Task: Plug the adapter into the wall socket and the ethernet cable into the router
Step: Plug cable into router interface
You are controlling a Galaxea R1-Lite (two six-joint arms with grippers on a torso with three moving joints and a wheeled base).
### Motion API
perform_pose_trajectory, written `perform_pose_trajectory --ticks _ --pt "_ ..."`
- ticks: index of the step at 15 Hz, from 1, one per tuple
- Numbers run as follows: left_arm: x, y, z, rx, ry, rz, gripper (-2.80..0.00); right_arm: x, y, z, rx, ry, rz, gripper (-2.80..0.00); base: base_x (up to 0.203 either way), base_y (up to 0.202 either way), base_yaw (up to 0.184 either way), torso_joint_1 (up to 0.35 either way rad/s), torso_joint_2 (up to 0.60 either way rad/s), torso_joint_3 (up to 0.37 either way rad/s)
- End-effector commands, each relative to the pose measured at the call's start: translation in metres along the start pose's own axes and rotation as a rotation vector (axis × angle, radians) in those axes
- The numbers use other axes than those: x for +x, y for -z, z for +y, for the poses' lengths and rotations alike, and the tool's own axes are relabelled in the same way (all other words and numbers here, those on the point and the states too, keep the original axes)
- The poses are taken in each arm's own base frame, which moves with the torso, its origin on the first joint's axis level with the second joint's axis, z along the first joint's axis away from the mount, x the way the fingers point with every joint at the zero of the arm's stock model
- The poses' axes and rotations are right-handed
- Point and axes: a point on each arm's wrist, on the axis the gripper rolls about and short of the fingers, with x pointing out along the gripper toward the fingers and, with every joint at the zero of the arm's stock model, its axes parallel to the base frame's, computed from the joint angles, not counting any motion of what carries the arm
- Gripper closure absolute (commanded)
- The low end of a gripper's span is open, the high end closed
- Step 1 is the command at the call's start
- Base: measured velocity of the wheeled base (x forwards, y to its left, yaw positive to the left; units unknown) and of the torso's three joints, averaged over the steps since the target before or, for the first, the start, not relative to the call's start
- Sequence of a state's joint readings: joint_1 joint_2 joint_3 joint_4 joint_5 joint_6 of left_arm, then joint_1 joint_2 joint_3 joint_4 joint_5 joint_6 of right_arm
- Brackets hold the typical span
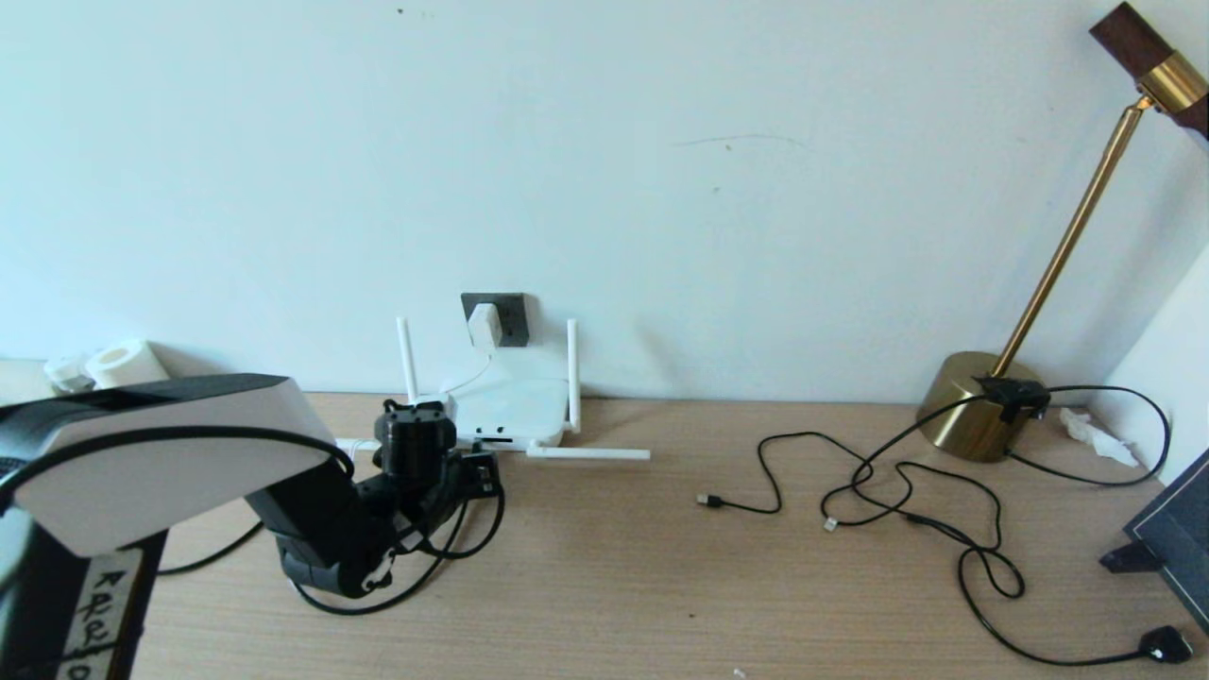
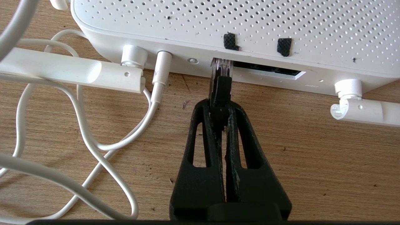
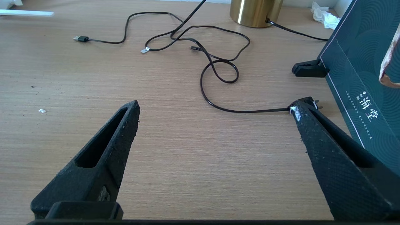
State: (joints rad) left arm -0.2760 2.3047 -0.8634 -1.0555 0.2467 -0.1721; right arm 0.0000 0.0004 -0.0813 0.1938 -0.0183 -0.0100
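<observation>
**Ethernet plug at the router port, adapter seated in the socket**

Nearest the robot, at about seven o'clock in the head view, the left arm reaches forward over the pale wooden desk [image 1: 661, 567]. Its black left gripper [image 2: 222, 117] is clenched on the thick black ethernet cable [image 1: 444, 557], pinching the black boot just behind the clear connector [image 2: 221, 67]. The wrist view shows that connector's tip at the mouth of the dark port slot in the router's front edge; how far in it sits cannot be told. The cable loops back along the desk beneath the arm.

The right gripper [image 3: 215, 109] appears only in its own wrist view, hovering low over bare desk with its fingers [image 3: 125, 122] spread wide and nothing between them. Beyond it lie thin black cables [image 3: 218, 67] with small plugs, and a dark teal patterned box [image 3: 359, 78] stands beside it.

Further out, at roughly one o'clock from the left gripper, sits the flat white rounded router [image 1: 510, 411] with slim white stick antennas: two upright, two folded flat on the desk. A thin white cord [image 2: 93, 137] is plugged in just beside the ethernet port and coils on the wood.

Farthest, at twelve o'clock above the router, the small white cube-shaped adapter [image 1: 485, 326] is seated in the dark grey square wall socket [image 1: 510, 312]. At two o'clock stands a brass desk lamp [image 1: 973, 406]; at nine o'clock, a white paper roll [image 1: 118, 364].
</observation>
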Motion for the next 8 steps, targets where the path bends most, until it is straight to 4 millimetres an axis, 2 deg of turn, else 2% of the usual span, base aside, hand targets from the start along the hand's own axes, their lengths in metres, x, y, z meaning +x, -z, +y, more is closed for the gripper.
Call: perform_pose_trajectory --ticks 1,8 --pt "-0.0003 -0.0007 -0.0007 -0.001 0.001 -0.006 0.00 0.0000 0.0001 0.0000 -0.001 0.000 0.001 -2.80 0.000 0.000 0.000 0.000 0.00 0.000" --pt "0.0002 0.0010 -0.0018 0.000 0.003 -0.002 0.00 0.0000 0.0001 0.0000 -0.001 0.000 0.001 -2.80 0.000 0.000 0.000 0.000 0.00 0.000"
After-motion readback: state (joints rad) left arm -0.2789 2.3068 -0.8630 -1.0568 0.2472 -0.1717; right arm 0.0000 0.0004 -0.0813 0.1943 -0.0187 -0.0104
